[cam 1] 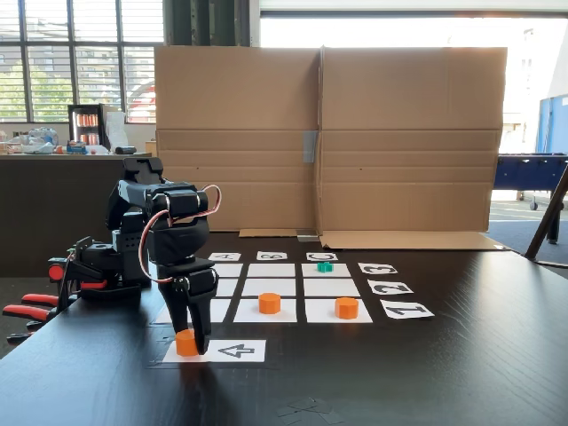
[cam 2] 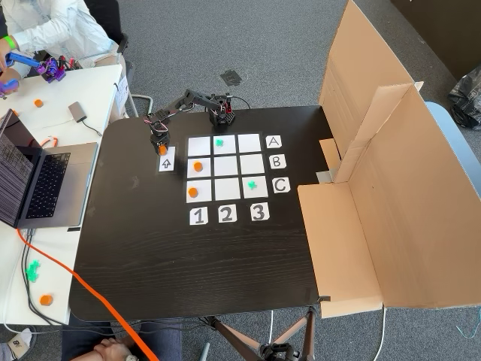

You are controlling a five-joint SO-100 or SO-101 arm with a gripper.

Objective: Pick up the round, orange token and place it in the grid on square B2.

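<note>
Cardboard screen (cam 1: 328,138) stands upright along far edge of black table (cam 1: 444,373). Laptop (cam 2: 37,184) sits open on adjoining white desk.

Grid (cam 2: 225,167): nine white cells. In a fixed view from above, two orange pucks occupy col. 1 cells, at rows B (cam 2: 198,166) and C (cam 2: 193,192). Green crosses lie in A2 (cam 2: 219,142) and C3 (cam 2: 252,183). Square B2 (cam 2: 225,166) is bare.

Arm reaches down over arrow card (cam 1: 232,351), which lies beside grid, apart from it.

Gripper (cam 1: 190,344) points straight down, fingers either side of the round, orange token (cam 1: 185,343); appears closed on it. Token stands upright on card's blank end, axis vertical, flat face up.
</note>
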